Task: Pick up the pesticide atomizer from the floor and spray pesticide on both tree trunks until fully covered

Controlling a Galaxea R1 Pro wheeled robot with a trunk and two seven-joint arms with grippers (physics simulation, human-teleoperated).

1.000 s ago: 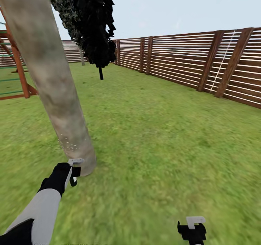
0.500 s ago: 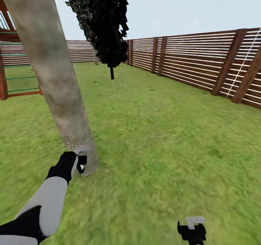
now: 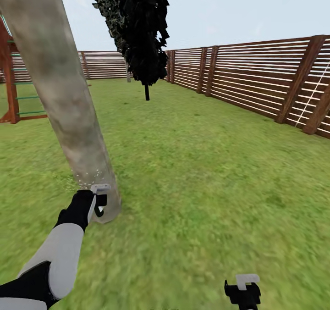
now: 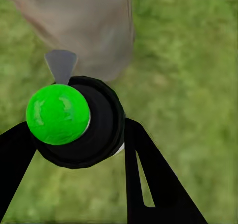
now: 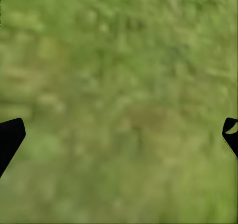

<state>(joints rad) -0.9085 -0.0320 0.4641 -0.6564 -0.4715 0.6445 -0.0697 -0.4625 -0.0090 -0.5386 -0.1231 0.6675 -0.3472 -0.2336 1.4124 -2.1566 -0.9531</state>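
Tree trunk (image 3: 68,103) first, because it is the biggest thing: it is standing thick, bare and grey-brown, and it is leaning a little in the head view. It is rising out of the green lawn (image 3: 206,172) of the garden, and a brown slat fence (image 3: 256,83) is running along the far side. A dark thin-stemmed tree (image 3: 137,30) is standing farther back, and a red-brown wooden frame (image 3: 11,90) is showing at the far left.

The left arm is reaching out low toward the foot of the trunk. The left gripper (image 3: 97,200) is closing around the pesticide atomizer (image 4: 82,122), so the bottle is sitting in that gripper and not on the grass. In the left wrist view the bottle is looking dark and round with a bright green cap, and its grey nozzle (image 4: 60,65) is pointing straight at the trunk just ahead. The nozzle is very near the bark. Tiny pale specks (image 3: 89,179) are dotting the trunk right above the gripper; they may be spray, but I cannot be sure.

The right gripper (image 3: 243,289) is hanging low on the other side, well apart from the tree. Its fingers are standing wide and holding nothing, with only grass between them.

I think the bare trunk higher up is asking for the nozzle to tip upward next.
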